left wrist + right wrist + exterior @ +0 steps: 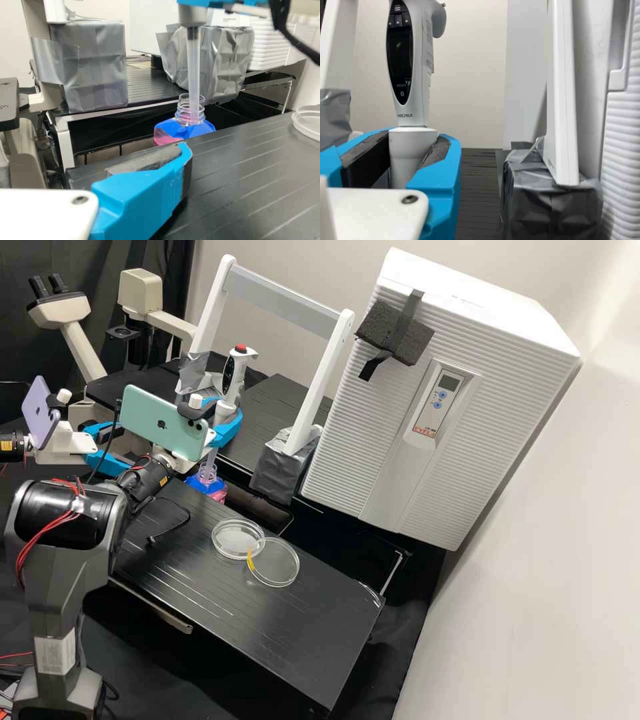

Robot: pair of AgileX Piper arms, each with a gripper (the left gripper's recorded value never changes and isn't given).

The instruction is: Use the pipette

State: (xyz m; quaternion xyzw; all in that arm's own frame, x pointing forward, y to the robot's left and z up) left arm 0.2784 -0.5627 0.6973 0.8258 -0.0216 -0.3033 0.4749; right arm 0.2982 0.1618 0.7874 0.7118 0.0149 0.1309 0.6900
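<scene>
From above, your right gripper (223, 421) is clamped round the pipette (235, 370), which stands upright with its tip in the neck of the small bottle (212, 483) of pink liquid at the black bench's (293, 633) far edge. Your left gripper (107, 447) stands beside it, spread and holding nothing. Mid-bench a clear dish (237, 537) touches a second dish (275, 563), with a yellow strip (252, 563) where they meet. The white cabinet (467, 407) carries a red label (too small to read). In your left wrist view the tip (194, 70) enters the bottle (185, 127), pink partway up. In your right wrist view the blue fingers (437, 175) grip the pipette (412, 75); its print is illegible.
</scene>
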